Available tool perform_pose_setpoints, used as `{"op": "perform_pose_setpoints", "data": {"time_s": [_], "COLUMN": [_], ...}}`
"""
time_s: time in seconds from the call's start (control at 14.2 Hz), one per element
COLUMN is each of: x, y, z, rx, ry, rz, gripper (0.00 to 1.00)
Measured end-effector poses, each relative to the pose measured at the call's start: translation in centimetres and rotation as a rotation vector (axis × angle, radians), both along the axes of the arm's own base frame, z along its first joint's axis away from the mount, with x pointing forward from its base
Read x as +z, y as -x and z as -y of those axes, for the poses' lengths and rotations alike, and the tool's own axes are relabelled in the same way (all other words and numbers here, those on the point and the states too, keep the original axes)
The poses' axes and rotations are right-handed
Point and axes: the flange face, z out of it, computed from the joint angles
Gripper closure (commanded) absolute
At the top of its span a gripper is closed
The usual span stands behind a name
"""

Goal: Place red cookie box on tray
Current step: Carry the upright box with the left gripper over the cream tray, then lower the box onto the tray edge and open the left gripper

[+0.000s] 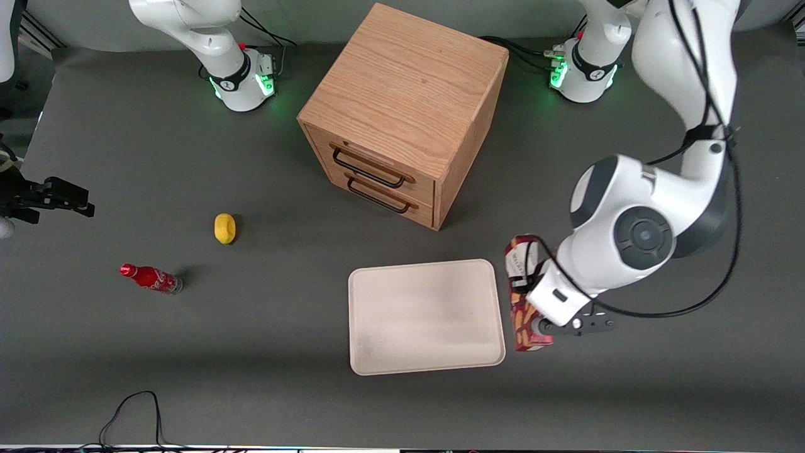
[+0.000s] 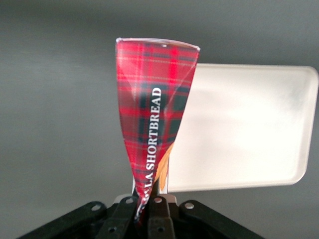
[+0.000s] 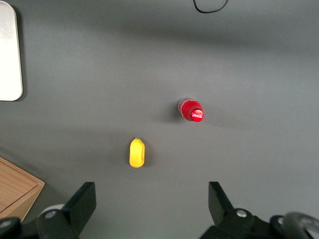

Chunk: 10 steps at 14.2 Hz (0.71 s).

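Observation:
My left gripper (image 1: 542,327) is shut on the red cookie box (image 1: 519,296), a long slim dark-red tartan carton with a white end panel. I hold it near its middle, just off the tray's short edge toward the working arm's end of the table. The cream-white tray (image 1: 426,316) lies flat in front of the wooden cabinet, nearer the front camera, with nothing on it. In the left wrist view the box (image 2: 154,114) runs straight out from the closed gripper (image 2: 148,209) and overlaps the tray's (image 2: 249,124) edge.
A wooden cabinet (image 1: 402,113) with two black-handled drawers stands mid-table. A yellow fruit (image 1: 224,228) and a small red cola bottle (image 1: 151,278) lie toward the parked arm's end. A black cable (image 1: 135,415) loops at the table's front edge.

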Motion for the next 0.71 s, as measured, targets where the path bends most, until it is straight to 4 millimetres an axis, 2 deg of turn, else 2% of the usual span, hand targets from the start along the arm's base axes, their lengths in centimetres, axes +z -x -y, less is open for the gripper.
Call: {"op": "perform_pose_setpoints", "data": {"time_s": [0.14, 0.28, 0.49, 0.71], "x": [-3.2, -6.7, -10.7, -12.8], "y": [-0.5, -0.8, -1.1, -1.1], "z": [2.1, 3.4, 3.6, 3.3], "rx": [0.031, 0.042, 0.055, 0.059], "ry": [0.023, 0.034, 0.031, 0.024], "rz": [0.013, 0.009, -0.014, -0.035], "gripper": [1.00, 1.00, 1.00, 1.00]}}
